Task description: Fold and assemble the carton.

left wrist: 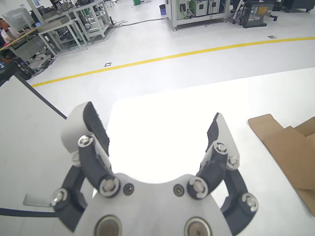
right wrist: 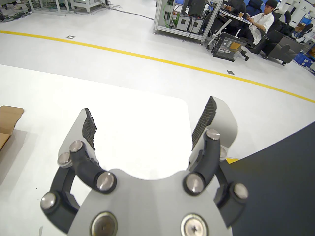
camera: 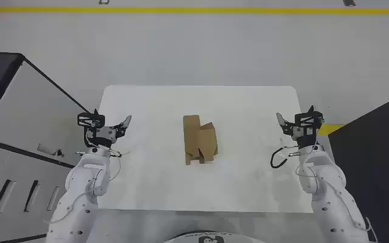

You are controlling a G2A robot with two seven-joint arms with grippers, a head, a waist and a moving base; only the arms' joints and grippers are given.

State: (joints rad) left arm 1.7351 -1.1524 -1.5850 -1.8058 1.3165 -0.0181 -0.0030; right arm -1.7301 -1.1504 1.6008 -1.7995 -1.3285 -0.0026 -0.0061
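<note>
I work at one white table point(camera: 243, 182), which takes up the middle of the top view. On it lies one brown cardboard carton point(camera: 199, 141), at the centre of the frame. It is partly folded: a long flat panel runs up and down the picture, and folded flaps stand out on its right side. It rests on the tabletop, well apart from both of my hands.

I have two grippers. In the top view my left gripper point(camera: 109, 119) sits at the left-middle of the frame, over the table's left edge. My right gripper point(camera: 298, 118) sits at the right-middle, over the table's right edge. The carton lies between them.

My left wrist camera shows my left gripper point(left wrist: 152, 121) with its two fingers spread wide and nothing between them, and the carton point(left wrist: 285, 148) off to one side. My right gripper point(right wrist: 147, 114) is likewise spread wide and empty, with a corner of the carton point(right wrist: 9, 114) at the picture's edge.
</note>
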